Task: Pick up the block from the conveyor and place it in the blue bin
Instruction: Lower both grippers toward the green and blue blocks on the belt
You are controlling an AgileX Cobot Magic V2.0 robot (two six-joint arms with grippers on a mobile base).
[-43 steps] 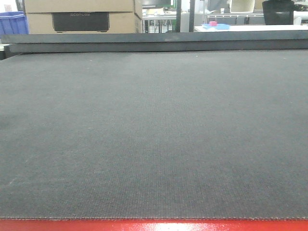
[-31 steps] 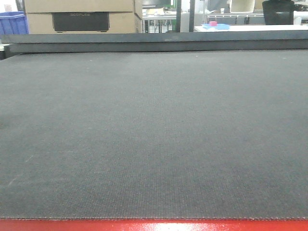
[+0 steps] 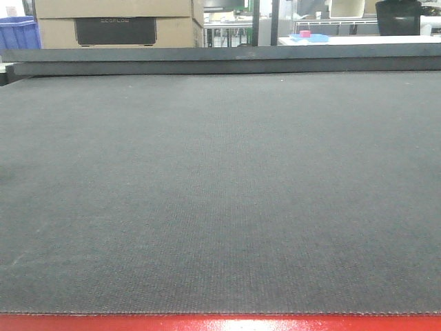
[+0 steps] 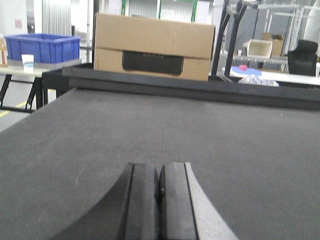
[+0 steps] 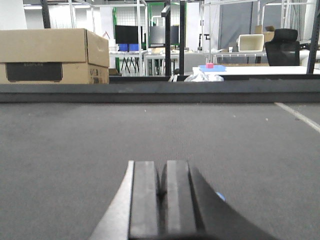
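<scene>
Left gripper [image 4: 159,175]: we list it clenched, the two dark pads pressed flat against each other with nothing between them, held low over the conveyor [image 3: 220,193]. Right gripper [image 5: 161,175]: likewise clenched on nothing, pads together, low over the same belt. Conveyor: wide dark grey belt of fine woven texture, filling most of the front view; we note a red frame [image 3: 220,323] along its near edge and a dark raised rail [image 3: 220,61] across its far edge. Blue bin [image 4: 42,47]: it stands beyond the far left corner of the belt, well apart from both grippers, on a side table [image 4: 15,70], with a white cup [image 4: 27,61] just beside it. Cardboard box [image 3: 114,21]: large, brown, with a dark panel on its face, it sits behind the far rail toward the left. Small pink object [image 5: 209,65]: it rests on a flat blue item [image 5: 222,67] on a white table [image 5: 270,70] beyond the rail to the right; we cannot tell what it is. Black chair [image 5: 282,45]: it stands behind that table.
</scene>
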